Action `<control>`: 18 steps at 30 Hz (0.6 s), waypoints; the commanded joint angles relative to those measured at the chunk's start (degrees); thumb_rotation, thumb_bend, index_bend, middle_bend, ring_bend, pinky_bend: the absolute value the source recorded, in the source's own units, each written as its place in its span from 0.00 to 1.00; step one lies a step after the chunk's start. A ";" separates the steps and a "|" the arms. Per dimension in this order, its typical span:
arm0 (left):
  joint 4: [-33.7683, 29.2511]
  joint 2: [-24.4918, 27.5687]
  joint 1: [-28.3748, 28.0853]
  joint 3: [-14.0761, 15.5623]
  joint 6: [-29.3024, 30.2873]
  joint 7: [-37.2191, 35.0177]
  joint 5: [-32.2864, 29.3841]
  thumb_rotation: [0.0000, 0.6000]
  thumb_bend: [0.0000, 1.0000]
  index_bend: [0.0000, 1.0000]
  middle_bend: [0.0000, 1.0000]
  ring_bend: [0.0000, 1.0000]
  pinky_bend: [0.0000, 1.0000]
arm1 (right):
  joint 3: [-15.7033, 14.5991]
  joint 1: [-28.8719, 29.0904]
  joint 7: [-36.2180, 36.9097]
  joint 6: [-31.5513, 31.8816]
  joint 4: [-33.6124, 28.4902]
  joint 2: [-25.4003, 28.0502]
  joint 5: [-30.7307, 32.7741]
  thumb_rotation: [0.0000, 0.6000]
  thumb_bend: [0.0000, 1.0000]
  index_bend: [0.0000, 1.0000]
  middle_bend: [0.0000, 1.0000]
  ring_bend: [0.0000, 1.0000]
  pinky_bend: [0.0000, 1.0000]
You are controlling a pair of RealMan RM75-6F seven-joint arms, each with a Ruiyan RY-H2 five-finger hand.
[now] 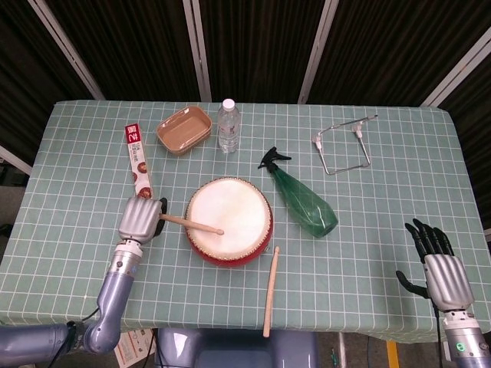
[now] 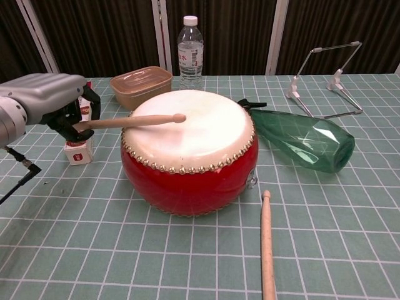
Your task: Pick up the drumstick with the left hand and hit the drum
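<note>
A red drum (image 1: 228, 221) (image 2: 189, 149) with a pale skin stands in the middle of the table. My left hand (image 1: 140, 217) (image 2: 51, 103) is just left of it and grips a wooden drumstick (image 1: 192, 224) (image 2: 131, 120). The stick lies nearly level, and its tip rests on or just above the left part of the drumhead. A second drumstick (image 1: 270, 290) (image 2: 267, 247) lies loose on the cloth in front of the drum. My right hand (image 1: 439, 268) hangs open at the table's near right corner, holding nothing.
A green spray bottle (image 1: 301, 197) (image 2: 301, 136) lies right of the drum. Behind are a water bottle (image 1: 228, 125), a tan box (image 1: 184, 129), a long snack box (image 1: 136, 156) and a wire stand (image 1: 344, 143).
</note>
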 commanded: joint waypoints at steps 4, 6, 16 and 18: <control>-10.03 5.42 0.73 -4.16 2.93 -4.67 3.50 1.00 0.71 0.78 0.98 1.00 1.00 | 0.03 -0.21 -0.09 0.29 -0.10 0.08 0.10 1.00 0.31 0.00 0.00 0.00 0.00; -12.86 7.38 1.64 -4.26 3.56 -6.36 4.92 1.00 0.71 0.78 0.98 1.00 1.00 | 0.00 -0.28 -0.09 0.36 -0.09 0.09 0.11 1.00 0.31 0.00 0.00 0.00 0.00; -16.75 18.64 9.26 4.72 4.73 -12.54 14.64 1.00 0.70 0.76 0.97 1.00 1.00 | 0.00 -0.21 -0.53 -0.02 -0.25 0.06 0.40 1.00 0.31 0.00 0.00 0.00 0.00; -15.30 20.38 11.24 7.09 4.68 -15.48 16.62 1.00 0.69 0.75 0.96 1.00 1.00 | -0.03 -0.17 -0.79 -0.11 -0.32 0.03 0.40 1.00 0.31 0.00 0.00 0.00 0.00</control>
